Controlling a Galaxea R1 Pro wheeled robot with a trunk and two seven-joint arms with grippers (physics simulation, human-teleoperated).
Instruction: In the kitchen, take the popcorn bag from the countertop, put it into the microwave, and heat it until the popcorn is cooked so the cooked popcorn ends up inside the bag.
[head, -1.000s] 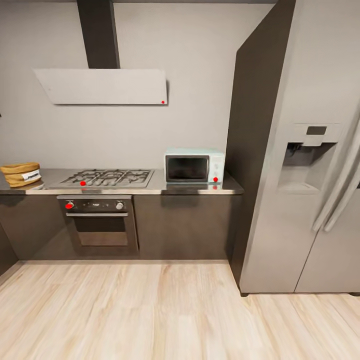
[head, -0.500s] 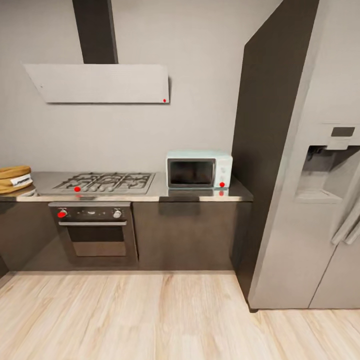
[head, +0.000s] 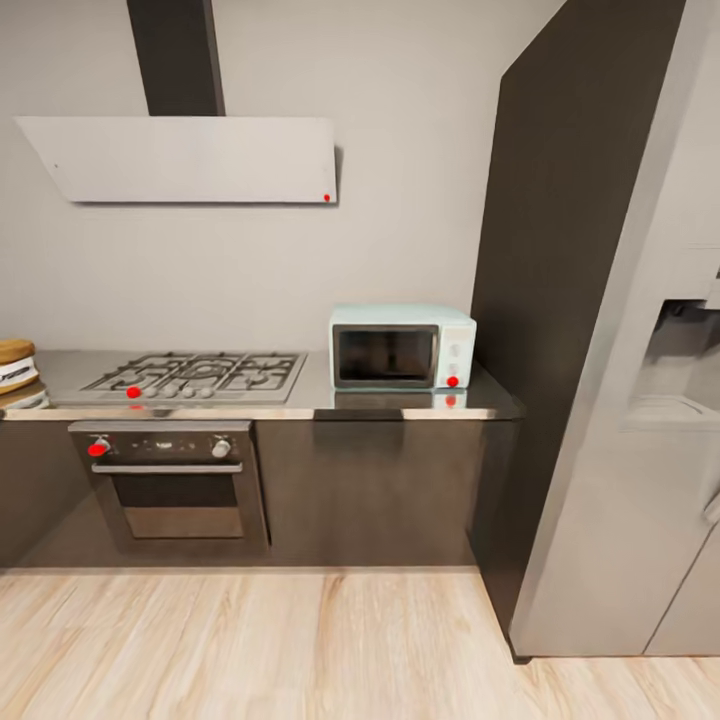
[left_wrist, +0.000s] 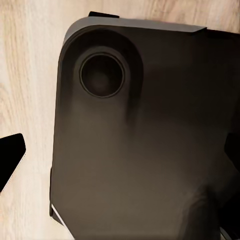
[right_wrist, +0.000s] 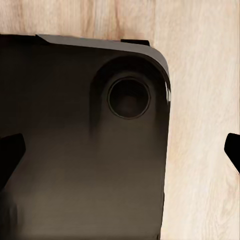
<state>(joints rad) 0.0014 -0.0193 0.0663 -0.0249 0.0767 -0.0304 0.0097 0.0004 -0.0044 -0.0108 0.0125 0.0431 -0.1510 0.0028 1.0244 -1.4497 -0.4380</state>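
Microwave (head: 403, 346) looms nearer; popcorn bag (head: 16, 365), seemingly cropped, at the frame edge.

a kitchen: hob (head: 195, 374), oven (head: 168, 484), microwave (head: 402, 346), fridge (head: 640, 400).

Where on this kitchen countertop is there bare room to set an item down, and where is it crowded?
A bare strip of countertop lies between the gas hob and the microwave, and a narrow lip runs in front of the microwave. Another bare patch sits between the hob and the popcorn bag at the far left. The hob itself is crowded with grates.
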